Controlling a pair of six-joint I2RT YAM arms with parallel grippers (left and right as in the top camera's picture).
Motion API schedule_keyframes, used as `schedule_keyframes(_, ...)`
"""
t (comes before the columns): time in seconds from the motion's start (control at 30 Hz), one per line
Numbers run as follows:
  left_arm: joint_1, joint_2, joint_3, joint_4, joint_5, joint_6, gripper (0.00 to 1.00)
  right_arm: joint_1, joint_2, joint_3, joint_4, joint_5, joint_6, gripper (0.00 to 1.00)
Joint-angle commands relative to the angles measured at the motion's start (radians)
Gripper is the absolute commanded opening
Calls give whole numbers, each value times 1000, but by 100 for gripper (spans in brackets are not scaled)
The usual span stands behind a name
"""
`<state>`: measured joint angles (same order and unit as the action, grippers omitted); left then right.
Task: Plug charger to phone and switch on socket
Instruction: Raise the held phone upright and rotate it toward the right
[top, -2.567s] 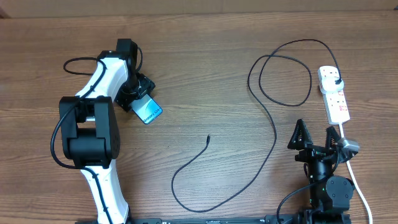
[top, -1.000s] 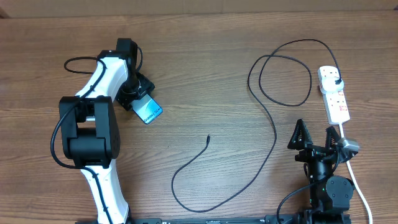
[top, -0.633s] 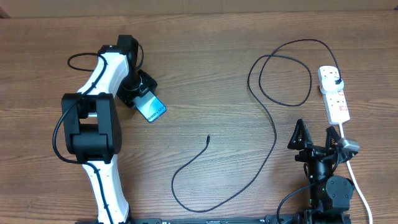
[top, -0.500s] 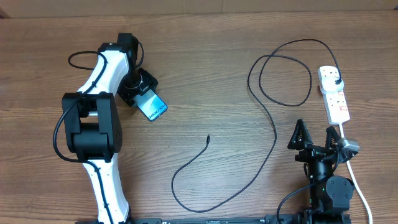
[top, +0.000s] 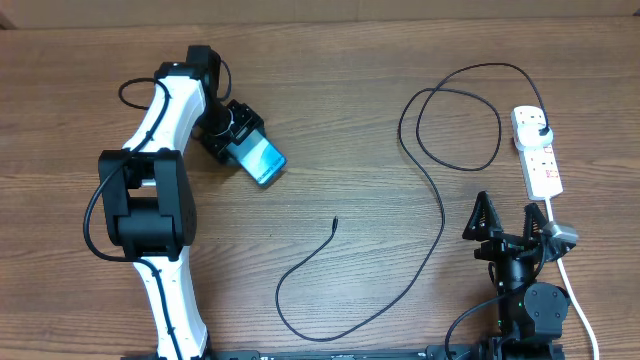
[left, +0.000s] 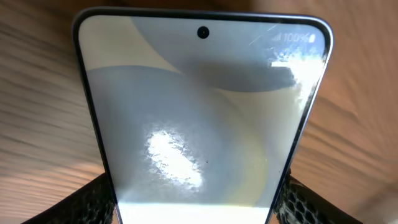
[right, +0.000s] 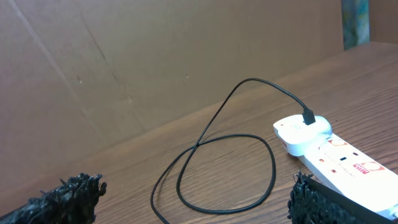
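**Phone, charger and socket, with both grippers.** The phone (top: 264, 161) lies diagonally over the wooden table (top: 330, 70) with its blue-teal screen lit and facing up. The jaws of the left gripper (top: 243, 145) are clamped on one short end of it. Whether the phone rests on the wood or is held clear of it cannot be told.

In the left wrist view the phone (left: 202, 124) fills the frame, front-camera hole at the far end. A black textured finger (left: 96, 200) shows at each lower corner, against the phone's long edges.

The charger (top: 442, 222) is not joined to the phone. Its connector tip (top: 335, 219) lies free on the table, near the phone, to its right and closer to the robot's base. The thin black cable then curves farther right of the phone, forms a loop, and ends in a black plug (top: 541, 131) seated in the socket (top: 540, 165).

The socket, white with red marks, lies well apart from the phone at the far right; its switch position is too small to read. A white cord (top: 572, 285) leaves it toward the base.

The right gripper (top: 507, 222) is also well to the phone's right, jaws apart and empty. Its wrist view shows the socket (right: 336, 155), the plug (right: 308, 117) and a brown cardboard wall (right: 93, 62).
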<state>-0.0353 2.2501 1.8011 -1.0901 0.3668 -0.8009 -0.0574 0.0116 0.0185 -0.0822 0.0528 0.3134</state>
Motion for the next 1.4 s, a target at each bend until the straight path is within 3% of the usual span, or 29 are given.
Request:
schedule_keyframes(0.0, 21, 7, 48, 19, 261, 18, 4, -3, -8, -10, 3, 9, -8, 100)
schedule_keyframes(0.5, 88, 7, 48, 11, 782, 11, 4, -3, -8, -10, 3, 9, -7, 100)
schedule_keyframes(1.0, 89, 7, 48, -13, 1062, -7, 4, -3, -8, -10, 3, 9, -7, 100)
schedule_keyframes(1.37, 89, 7, 48, -40, 1076, -124, 4, -3, -8, -10, 3, 10, -8, 100)
